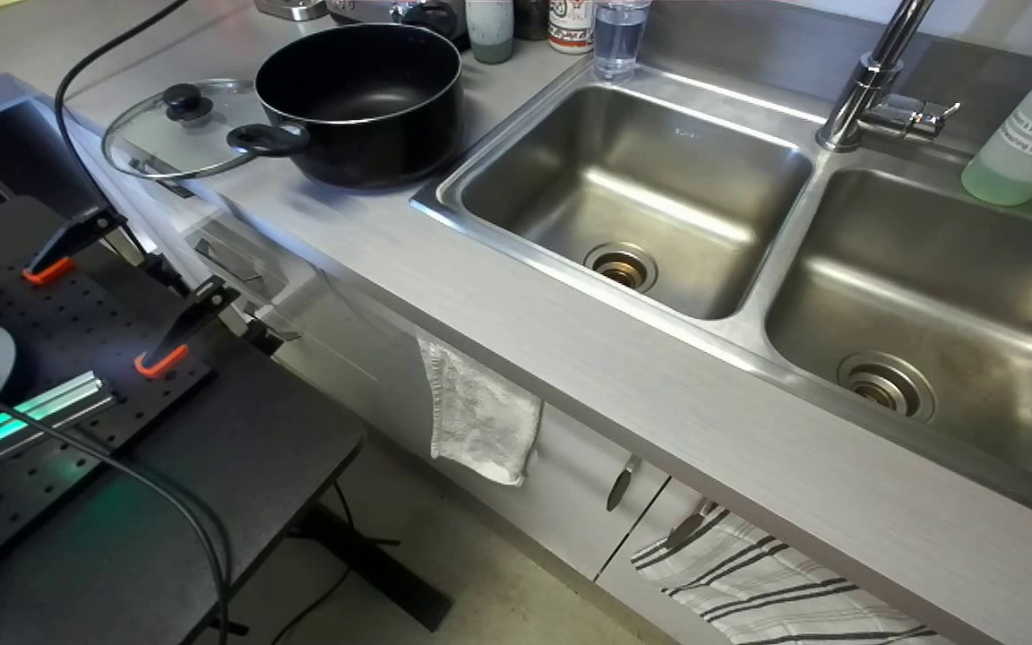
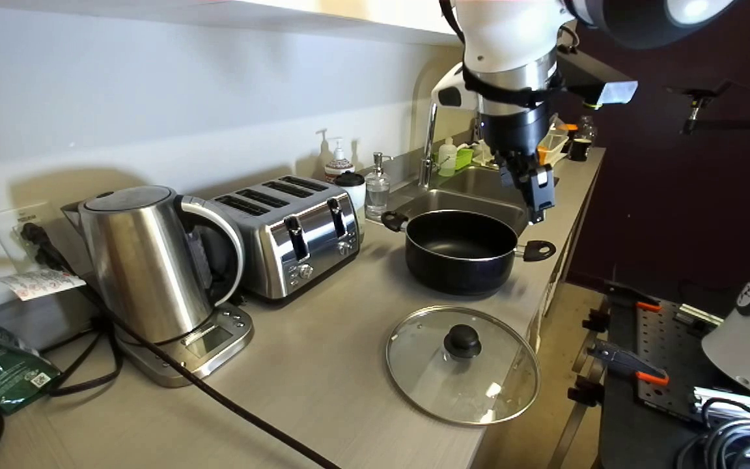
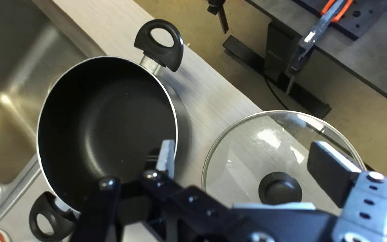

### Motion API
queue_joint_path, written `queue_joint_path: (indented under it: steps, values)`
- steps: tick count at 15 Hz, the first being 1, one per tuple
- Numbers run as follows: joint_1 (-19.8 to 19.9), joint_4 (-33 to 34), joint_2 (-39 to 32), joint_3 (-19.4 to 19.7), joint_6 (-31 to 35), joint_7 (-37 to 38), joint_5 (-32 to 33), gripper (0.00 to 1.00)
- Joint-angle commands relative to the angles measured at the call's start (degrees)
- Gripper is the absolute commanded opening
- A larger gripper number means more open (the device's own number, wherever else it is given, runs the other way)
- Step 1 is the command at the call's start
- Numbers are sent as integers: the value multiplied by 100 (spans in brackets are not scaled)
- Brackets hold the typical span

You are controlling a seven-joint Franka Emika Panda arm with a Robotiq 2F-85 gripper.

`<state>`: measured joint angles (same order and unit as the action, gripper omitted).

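Observation:
A black two-handled pot (image 1: 382, 152) stands upright on the counter beside the sink, with no lid on it; it also shows in an exterior view (image 2: 456, 273) and the wrist view (image 3: 113, 117). A round glass lid (image 2: 433, 384) with a black knob (image 2: 462, 341) lies knob up beside the pot, its edge past the counter edge. The lid also shows in an exterior view (image 1: 229, 116) and the wrist view (image 3: 240, 158). My gripper (image 2: 536, 212) hangs in the air near the pot's rim. In the wrist view the gripper (image 3: 249, 158) is open, with nothing between its fingers.
A steel kettle (image 2: 140, 267) and a toaster (image 2: 313, 241) stand along the wall, with a dark cord (image 2: 219, 404) across the counter. A double sink (image 1: 749, 331) with a faucet (image 1: 865, 98) adjoins the pot. A black table (image 1: 283, 421) with clamps stands opposite.

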<state>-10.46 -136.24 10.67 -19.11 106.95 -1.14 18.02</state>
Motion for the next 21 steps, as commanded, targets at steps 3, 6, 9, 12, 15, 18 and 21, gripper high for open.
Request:
queue_joint_path:
  steps: [3,6,9,12,15,18,21]
  values:
    - [-196,153,-766,169,130,-1027,870,100]
    - [-244,241,-1099,176,184,-1378,1259,100]
    - [-315,313,-1425,152,256,-1609,1548,100]
    - [-396,393,-1732,140,286,-1806,1772,100]
    - [-455,504,-2051,145,283,-1992,1965,100]
    - [-455,624,-2288,162,287,-2215,2116,100]
    - [-440,800,-2523,181,335,-2393,2313,100]
